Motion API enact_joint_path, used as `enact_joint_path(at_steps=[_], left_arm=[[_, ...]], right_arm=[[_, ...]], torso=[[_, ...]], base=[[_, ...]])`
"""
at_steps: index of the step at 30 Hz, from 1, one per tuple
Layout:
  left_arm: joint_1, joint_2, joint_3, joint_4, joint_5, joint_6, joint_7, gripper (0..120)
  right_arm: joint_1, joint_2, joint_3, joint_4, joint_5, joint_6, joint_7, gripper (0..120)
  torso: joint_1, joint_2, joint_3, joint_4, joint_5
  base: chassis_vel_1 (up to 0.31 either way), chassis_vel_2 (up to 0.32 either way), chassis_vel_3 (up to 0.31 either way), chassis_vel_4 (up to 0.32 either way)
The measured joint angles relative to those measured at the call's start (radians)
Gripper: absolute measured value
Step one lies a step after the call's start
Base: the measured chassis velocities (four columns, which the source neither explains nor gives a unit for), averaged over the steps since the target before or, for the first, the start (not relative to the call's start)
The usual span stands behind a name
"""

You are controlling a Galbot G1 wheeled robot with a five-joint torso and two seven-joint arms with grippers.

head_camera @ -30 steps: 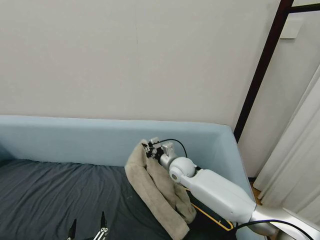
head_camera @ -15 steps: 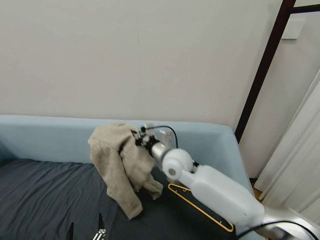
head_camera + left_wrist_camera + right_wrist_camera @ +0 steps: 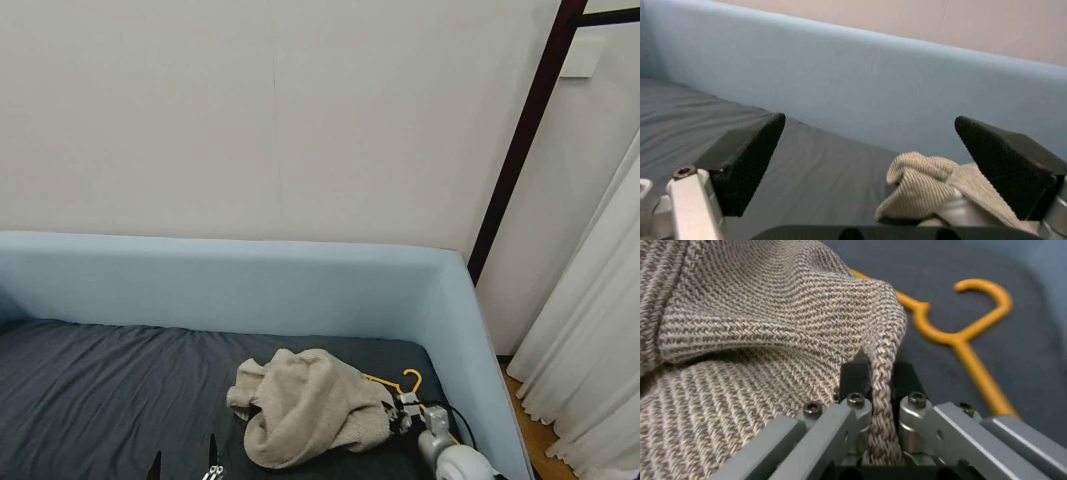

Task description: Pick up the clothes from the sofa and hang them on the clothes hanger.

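The right gripper (image 3: 875, 374) is clamped on a thin rolled edge of the sweater (image 3: 740, 315), with the knit strand running down between its two fingers. In the head view that gripper (image 3: 405, 416) sits low on the seat, at the right side of the heaped sweater (image 3: 300, 405). The sweater lies bunched on the dark cushion of the sofa (image 3: 200, 280), near its right end. It lies over one end of the hanger (image 3: 408, 380), and the yellow hook and the other side stick out beside it. The left gripper (image 3: 868, 122) is held well above the seat with its fingers wide apart, holding nothing, and the sweater lies ahead of it.

The hold looks slight, a pinch on one edge only. A quick lift could pull the strand out of the fingers, or stretch the knit without raising the bulk. The cloth over the hanger could also snag the bar and drag it along, or hide it from the left gripper.

Half a second ago the right arm held the sweater up in front of the backrest, hanging loose, with the hanger lying bare on the seat. Now the arm has dropped and the sweater is down on the cushion, over the hanger.
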Motion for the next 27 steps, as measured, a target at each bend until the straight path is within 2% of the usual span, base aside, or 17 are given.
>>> enact_joint_path(at_steps=[9,13,14,17,18,22,23,25,26,27], left_arm=[[-0.002,0.014,0.001,0.006,0.006,-0.001,0.000,100],[-0.003,0.045,-0.006,0.012,-0.003,-0.005,-0.001,100],[-0.003,0.045,-0.006,0.012,-0.003,-0.005,-0.001,100],[-0.010,0.066,-0.006,0.016,-0.009,-0.005,-0.002,100],[-0.010,0.066,-0.006,0.016,-0.009,-0.005,-0.002,100],[-0.019,0.092,-0.008,0.029,-0.015,-0.004,-0.003,100],[-0.019,0.092,-0.008,0.029,-0.015,-0.004,-0.003,100],[-0.024,0.098,-0.009,0.038,-0.018,-0.004,-0.004,100],[-0.024,0.098,-0.009,0.038,-0.018,-0.004,-0.004,100],[-0.026,0.100,-0.009,0.042,-0.019,-0.004,-0.005,100]], right_arm=[[0.007,-0.015,0.033,-0.058,-0.108,0.030,-0.036,0],[-0.059,-0.046,0.082,0.045,-0.160,0.011,-0.009,19],[-0.059,-0.046,0.082,0.045,-0.160,0.011,-0.009,19],[-0.119,-0.094,0.138,0.173,-0.195,-0.025,0.026,32],[-0.119,-0.094,0.138,0.173,-0.195,-0.025,0.026,32],[-0.202,-0.156,0.234,0.350,-0.165,-0.072,0.064,51],[-0.202,-0.156,0.234,0.350,-0.165,-0.072,0.064,51],[-0.215,-0.181,0.238,0.432,-0.132,-0.090,0.079,61],[-0.215,-0.181,0.238,0.432,-0.132,-0.090,0.079,61],[-0.206,-0.185,0.221,0.468,-0.113,-0.104,0.087,68]], torso=[[0.000,0.000,0.000,0.0005,0.0001],[0.000,0.000,0.000,0.0000,-0.0001],[0.000,0.000,0.000,0.0000,-0.0001],[0.000,0.000,0.000,0.0001,-0.0003],[0.000,0.000,0.000,0.0001,-0.0003],[0.000,0.000,0.000,0.0000,-0.0003],[0.000,0.000,0.000,0.0000,-0.0003],[0.000,0.000,0.000,0.0000,-0.0004],[0.000,0.000,0.000,0.0000,-0.0004],[0.000,0.000,0.000,0.0000,-0.0006]], base=[[0.000,0.000,0.000,0.000],[0.000,0.000,0.000,0.000],[0.000,0.000,0.000,0.000],[0.000,0.000,0.000,0.000],[0.000,0.000,0.000,0.000],[0.000,0.000,0.000,0.000],[0.000,0.000,0.000,0.000],[0.000,0.000,0.000,0.000],[0.000,0.000,0.000,0.000],[0.000,0.000,0.000,0.000]])
